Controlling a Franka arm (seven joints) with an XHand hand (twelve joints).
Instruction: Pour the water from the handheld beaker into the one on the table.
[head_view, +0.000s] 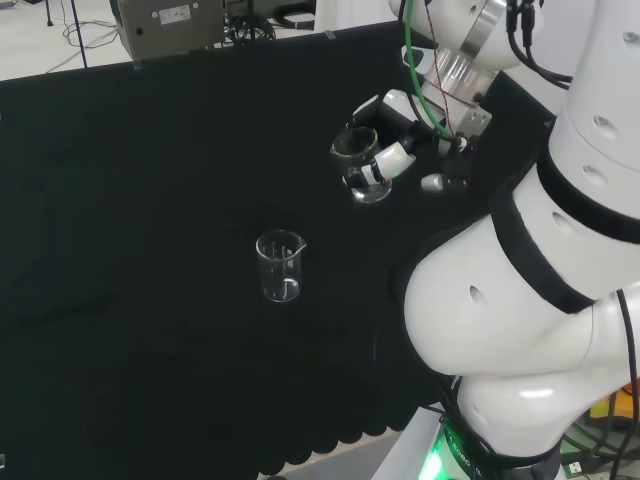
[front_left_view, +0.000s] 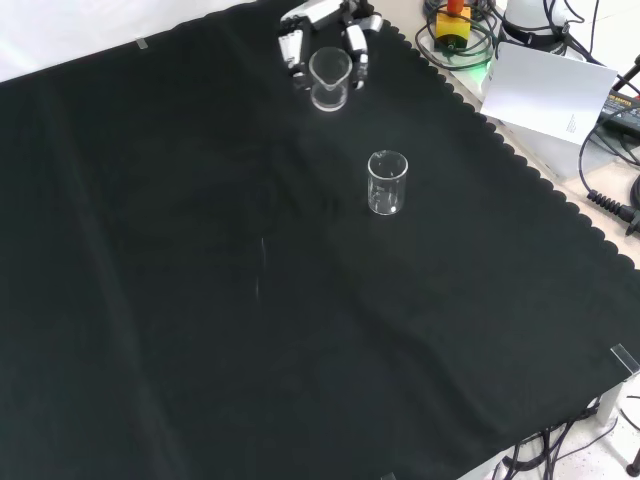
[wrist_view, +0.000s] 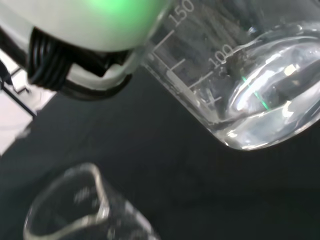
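In the head view, the robot hand (head_view: 392, 140) hangs above the black cloth of the tabletop (head_view: 150, 200), left of the arm's white links. Its fingers are curled round a clear beaker (head_view: 362, 165), which is tilted with its mouth toward the view's left and a little water low in its base. A second beaker (head_view: 279, 266) stands upright on the cloth, lower and to the left, well apart from the held one.

In the front view, the robot hand (front_left_view: 320, 35) comes in at the top, fingers wrapped on both sides of the held beaker (front_left_view: 329, 79), whose mouth faces the camera. The standing beaker (front_left_view: 387, 182) sits below and to its right on the tabletop (front_left_view: 200, 300), apart from it; I cannot tell whether it holds anything.

In the wrist view, the held beaker (wrist_view: 250, 95) is close and slanted, water pooled in its lower corner beneath the printed scale marks. The rim of the other beaker (wrist_view: 75, 205) shows on the cloth beyond.
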